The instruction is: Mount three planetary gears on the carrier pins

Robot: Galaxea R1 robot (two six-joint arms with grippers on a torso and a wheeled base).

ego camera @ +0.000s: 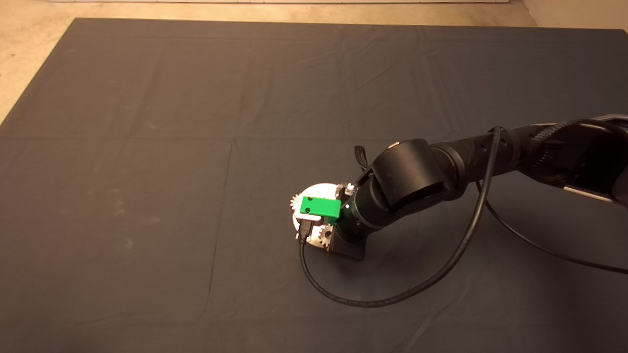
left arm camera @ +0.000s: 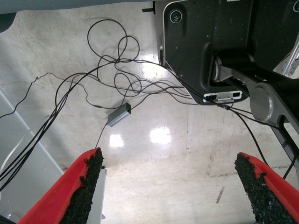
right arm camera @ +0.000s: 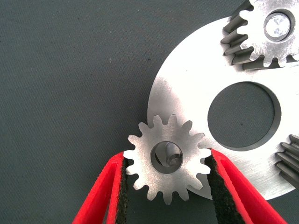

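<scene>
Left hand (left arm camera: 170,186) parked off the worktop, out of the head view; its fingers stand wide apart with nothing between, and its wrist view shows only floor, cables (left arm camera: 117,74) and the robot base (left arm camera: 210,46). It has no part in this step.

Disc (right arm camera: 187,98) lies on the mat (ego camera: 147,171) a little right of centre, toward the near side. Right hand (right arm camera: 168,186) hangs directly above it, arm coming in from the right, so the head view sees little of the disc under the green hand body.

Right hand's fingers are clamped on the third gear (right arm camera: 167,157) by opposite sides of its teeth, holding it flat so the bore faces down. A pin (right arm camera: 172,156) shows through the bore, slightly off centre; whether the gear is seated yet, cannot tell. It overhangs the disc's edge, since the pin sits near the rim.

Two other gears are already on pins: one (right arm camera: 259,32) with the pin end visible in its bore, another (right arm camera: 290,158) only partly in view.

Judgement: last gear in hand, needs small centring before release.
</scene>
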